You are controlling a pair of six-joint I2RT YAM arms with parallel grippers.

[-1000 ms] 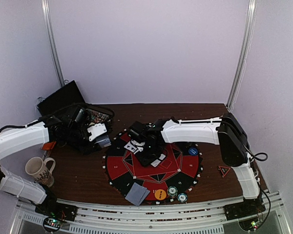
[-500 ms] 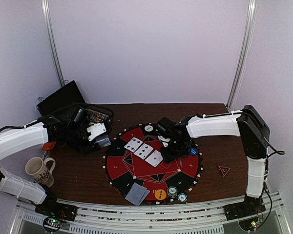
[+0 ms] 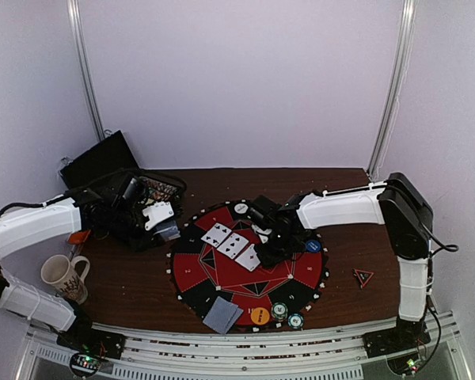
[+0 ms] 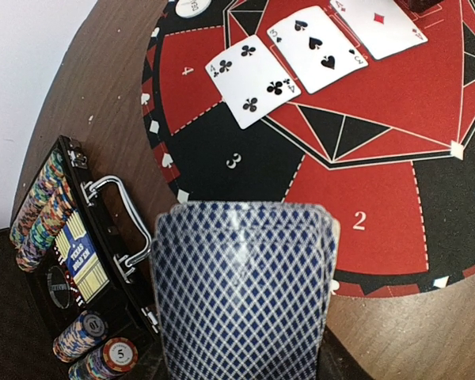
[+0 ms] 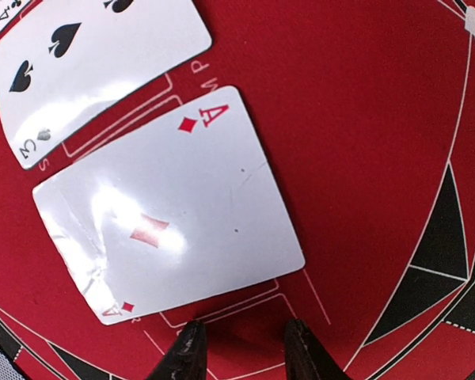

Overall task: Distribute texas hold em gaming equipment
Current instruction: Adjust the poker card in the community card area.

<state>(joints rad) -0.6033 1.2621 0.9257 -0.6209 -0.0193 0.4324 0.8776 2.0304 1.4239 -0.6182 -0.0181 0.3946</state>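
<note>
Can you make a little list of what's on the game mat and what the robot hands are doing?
Mat: round red and black game mat
Face-up cards: four of clubs, three of spades, ace of diamonds, in a row
Left gripper: shut on blue-backed deck of cards
Right gripper: open, empty, beside the ace
Near edge of mat: round orange disc, two striped chip stacks

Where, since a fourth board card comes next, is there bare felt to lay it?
Red felt between the ace of diamonds and the blue button disc is bare, though the right gripper hovers there. The mat's middle is bare too. Near edge crowded: face-down cards, orange disc, chip stacks.
</note>
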